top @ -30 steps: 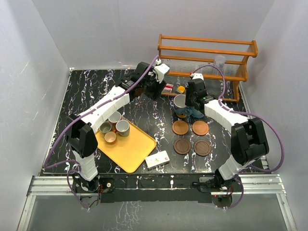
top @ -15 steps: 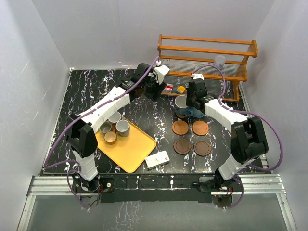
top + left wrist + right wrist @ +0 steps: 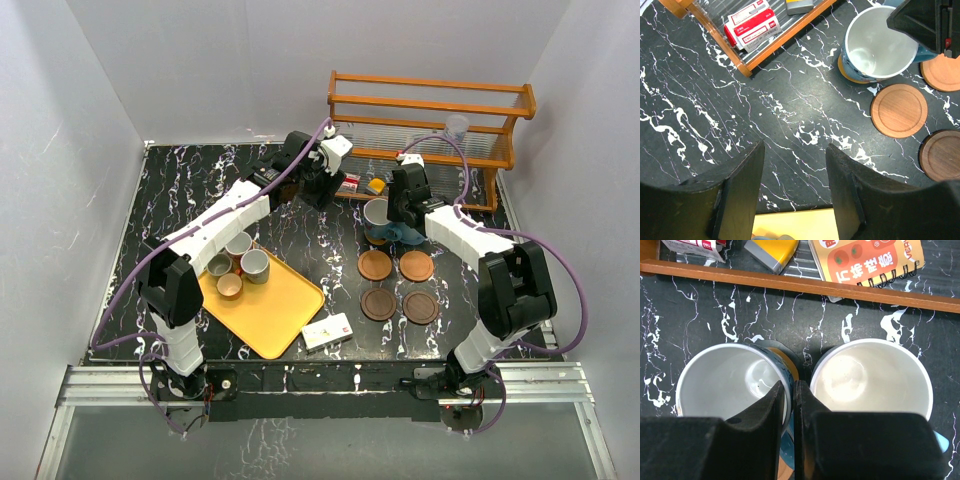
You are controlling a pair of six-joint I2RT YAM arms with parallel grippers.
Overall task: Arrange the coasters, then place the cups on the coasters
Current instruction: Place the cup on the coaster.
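Note:
My right gripper (image 3: 793, 390) is shut on the rim of a blue cup (image 3: 725, 382) with a white inside, one finger in and one out. That cup (image 3: 880, 45) is over an orange-brown coaster (image 3: 846, 74); whether it touches I cannot tell. A pale cup (image 3: 870, 377) stands right beside it. Two orange-brown coasters (image 3: 375, 265) (image 3: 416, 265) and two dark brown ones (image 3: 378, 304) (image 3: 420, 307) lie in front. Several more cups (image 3: 255, 265) stand on the yellow tray (image 3: 280, 310). My left gripper (image 3: 792, 167) hovers open and empty over the black table.
A wooden rack (image 3: 430, 120) at the back right holds red-and-white boxes (image 3: 752, 27), a yellow block (image 3: 772, 250), a notebook (image 3: 865, 257) and a clear plastic cup (image 3: 456, 126). A white box (image 3: 327, 332) lies near the tray's front corner.
The right gripper with the blue cup has hardly moved over its coaster. The left arm has not moved.

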